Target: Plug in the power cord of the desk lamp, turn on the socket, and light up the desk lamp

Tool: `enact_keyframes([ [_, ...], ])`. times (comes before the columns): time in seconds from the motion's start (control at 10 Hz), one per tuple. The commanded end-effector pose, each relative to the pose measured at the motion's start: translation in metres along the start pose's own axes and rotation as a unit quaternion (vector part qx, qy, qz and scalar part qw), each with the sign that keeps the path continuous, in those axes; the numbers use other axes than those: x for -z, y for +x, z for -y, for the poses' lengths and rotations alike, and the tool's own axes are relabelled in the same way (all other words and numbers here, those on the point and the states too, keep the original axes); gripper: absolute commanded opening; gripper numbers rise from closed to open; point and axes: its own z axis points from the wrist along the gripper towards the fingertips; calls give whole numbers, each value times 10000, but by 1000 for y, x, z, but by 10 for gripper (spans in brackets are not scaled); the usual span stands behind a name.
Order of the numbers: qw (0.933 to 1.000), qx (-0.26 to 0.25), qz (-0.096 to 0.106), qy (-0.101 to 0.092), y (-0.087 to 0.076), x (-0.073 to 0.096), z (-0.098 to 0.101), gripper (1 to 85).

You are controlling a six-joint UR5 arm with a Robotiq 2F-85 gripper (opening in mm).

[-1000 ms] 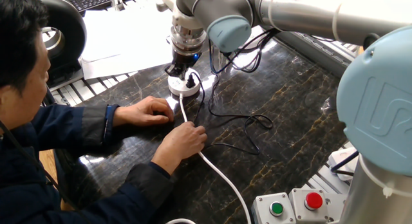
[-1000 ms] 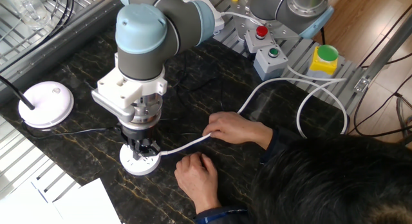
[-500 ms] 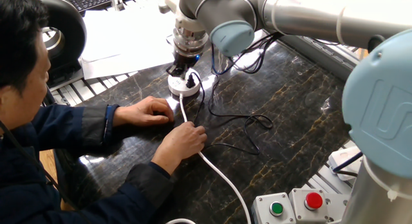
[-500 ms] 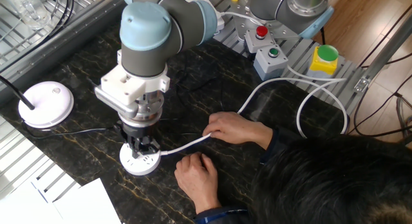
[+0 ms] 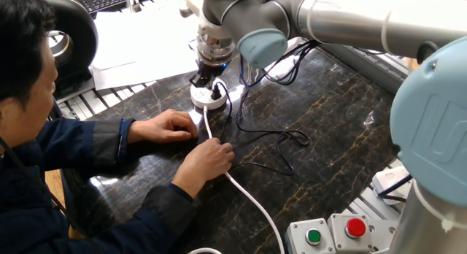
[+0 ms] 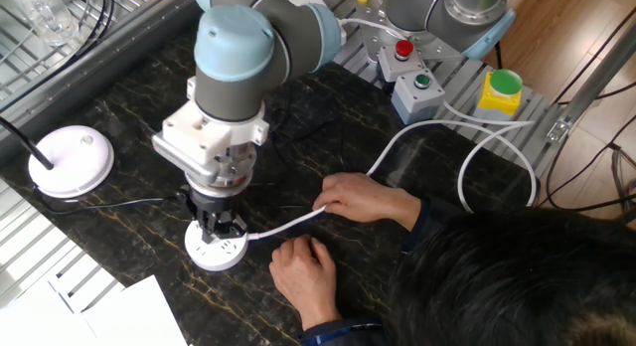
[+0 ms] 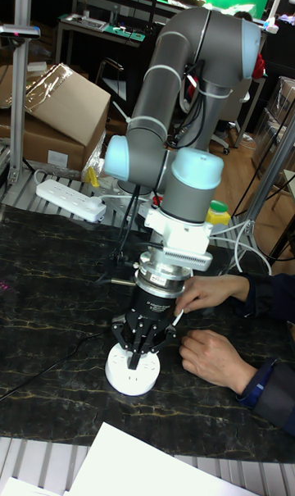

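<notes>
The round white socket [image 5: 206,100] [image 6: 217,254] [image 7: 131,372] lies on the dark table, its thick white cable [image 6: 288,223] running toward the person. A small black plug [image 5: 217,89] stands in the socket's top, and the thin black power cord [image 5: 271,149] loops away from it across the table. My gripper [image 5: 201,83] [image 6: 221,232] [image 7: 141,352] points down at a slight tilt onto the socket, fingers drawn together to a tip that touches or nearly touches its top beside the plug. The desk lamp's white disc base [image 6: 72,159] sits at the far left, its black wire [image 6: 129,202] trailing out.
A person's two hands [image 6: 363,199] [image 6: 306,269] rest close to the socket, one pinning the white cable. A rectangular power strip [image 7: 70,199] lies behind the arm. A button box [image 5: 332,233] and papers [image 5: 146,39] sit at the table's edges.
The arm's upper joints have swung slightly sideways. The gripper tip has stayed over the socket, and the hands have not moved.
</notes>
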Motion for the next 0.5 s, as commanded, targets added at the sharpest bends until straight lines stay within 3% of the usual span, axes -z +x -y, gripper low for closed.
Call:
enact_keyframes([
  [0.0, 9995, 50, -135, 296, 2, 19, -4, 10],
  [0.4, 9982, 231, 119, 546, -9, 6, 2, 10],
])
